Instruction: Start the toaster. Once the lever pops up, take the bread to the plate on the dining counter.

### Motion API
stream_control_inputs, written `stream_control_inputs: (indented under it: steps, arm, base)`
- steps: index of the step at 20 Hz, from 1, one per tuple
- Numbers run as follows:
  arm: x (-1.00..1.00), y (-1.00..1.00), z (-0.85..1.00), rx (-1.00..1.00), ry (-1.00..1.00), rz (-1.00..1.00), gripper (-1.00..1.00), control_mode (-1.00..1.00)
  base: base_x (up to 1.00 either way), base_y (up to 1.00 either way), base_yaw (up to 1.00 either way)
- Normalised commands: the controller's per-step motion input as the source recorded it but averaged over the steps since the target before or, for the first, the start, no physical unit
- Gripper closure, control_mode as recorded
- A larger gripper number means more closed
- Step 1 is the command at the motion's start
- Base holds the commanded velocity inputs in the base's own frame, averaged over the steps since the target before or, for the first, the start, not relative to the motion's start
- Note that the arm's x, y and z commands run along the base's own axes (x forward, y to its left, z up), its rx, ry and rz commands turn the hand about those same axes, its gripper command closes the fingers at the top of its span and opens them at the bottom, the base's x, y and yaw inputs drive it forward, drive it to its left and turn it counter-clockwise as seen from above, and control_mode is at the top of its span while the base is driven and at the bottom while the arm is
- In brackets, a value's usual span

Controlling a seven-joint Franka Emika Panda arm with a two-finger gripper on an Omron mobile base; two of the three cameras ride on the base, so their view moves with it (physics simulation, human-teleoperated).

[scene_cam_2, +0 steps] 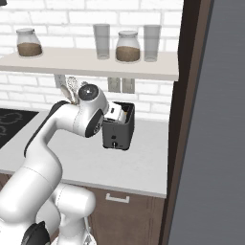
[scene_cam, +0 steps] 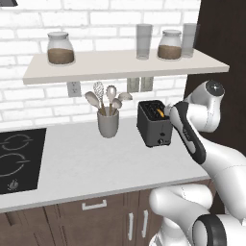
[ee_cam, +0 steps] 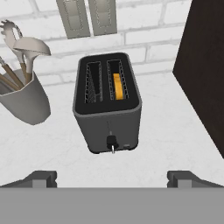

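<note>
A white robot arm's two-finger gripper [ee_cam: 112, 179], its jaws spread wide apart and holding nothing, hovers just short of the small black boxy two-slot toaster [ee_cam: 108, 103] standing on the white speckled worktop [scene_cam: 91, 163] beneath a pale wall shelf [scene_cam: 120, 65] of glass jars. In the hand view the toaster sits dead centre, its small lever knob [ee_cam: 112, 142] low on the front face at 6 o'clock, and the orange-tan slice of bread [ee_cam: 117, 85] sunk in the right-hand slot at about 1 o'clock, only its top edge showing. A grey utensil cup [ee_cam: 24, 103] of wooden-handled spoons stands at 9 o'clock, well apart from the toaster; a dark cabinet side [ee_cam: 203, 74] closes the scene at 3 o'clock. The toaster looks rigid and heavy enough to stay put under a downward press, though its smooth casing may skid if pushed sideways, so the lever wants a straight push from above on the knob alone. The bread is likely light, dry and crumbly: once raised it should be pinched gently across its thin faces near the top edge, with the fingers lined up along the slot. The plate and dining counter lie outside this scene.
</note>
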Motion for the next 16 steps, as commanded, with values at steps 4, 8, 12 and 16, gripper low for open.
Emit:
stream_control_inputs:
  steps: [4, 8, 12, 16]
  arm:
    - [0.00, 0.00, 0.00, 0.00, 0.00, 0.00, -1.00, -1.00]
    - [0.00, 0.00, 0.00, 0.00, 0.00, 0.00, -1.00, -1.00]
    - [0.00, 0.00, 0.00, 0.00, 0.00, 0.00, -1.00, -1.00]
    - [0.00, 0.00, 0.00, 0.00, 0.00, 0.00, -1.00, -1.00]
  base:
    - [0.00, 0.00, 0.00]
    - [0.00, 0.00, 0.00]
    - [0.00, 0.00, 0.00]
    - [0.00, 0.00, 0.00]
